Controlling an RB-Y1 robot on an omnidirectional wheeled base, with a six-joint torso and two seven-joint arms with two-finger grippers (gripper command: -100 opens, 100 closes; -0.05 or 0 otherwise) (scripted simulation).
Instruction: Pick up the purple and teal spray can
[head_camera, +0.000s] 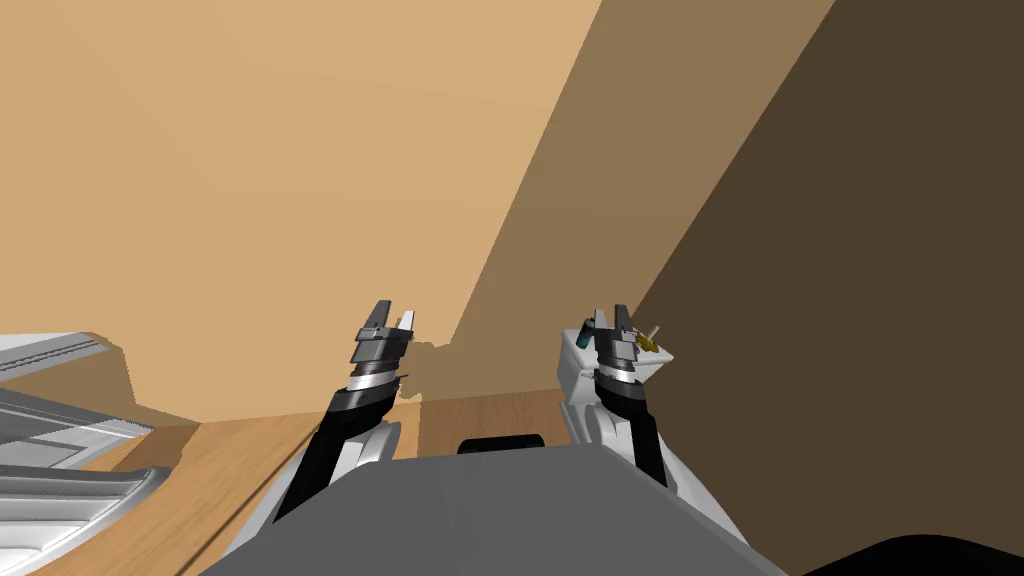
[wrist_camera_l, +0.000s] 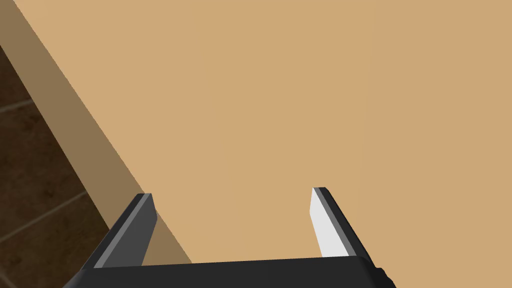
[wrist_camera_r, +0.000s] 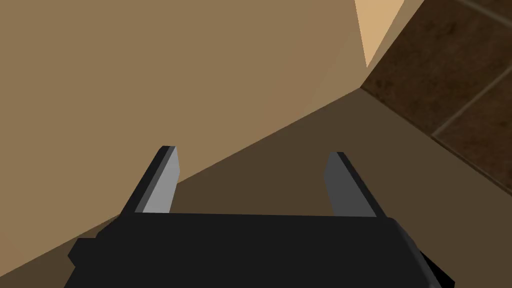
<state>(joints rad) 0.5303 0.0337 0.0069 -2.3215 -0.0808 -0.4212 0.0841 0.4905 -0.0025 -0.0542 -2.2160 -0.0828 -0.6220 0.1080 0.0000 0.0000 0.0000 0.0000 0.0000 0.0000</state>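
Observation:
A small teal and dark thing (head_camera: 581, 340) stands on a white piece of furniture (head_camera: 574, 372) low against the walls' corner; it is too small to tell if it is the spray can. A yellow thing (head_camera: 649, 342) lies on the same top, to its right. My right gripper (head_camera: 612, 318) is raised in front of that furniture, between the two things and hiding part of the top; its fingers (wrist_camera_r: 162, 182) stand open with nothing between them. My left gripper (head_camera: 393, 318) is raised to the left of it, also open (wrist_camera_l: 232, 220) and empty.
Tan walls meet in a corner close ahead. A white and grey piece of furniture (head_camera: 60, 450) sits at the lower left. A strip of wood floor (head_camera: 250, 450) runs between it and me.

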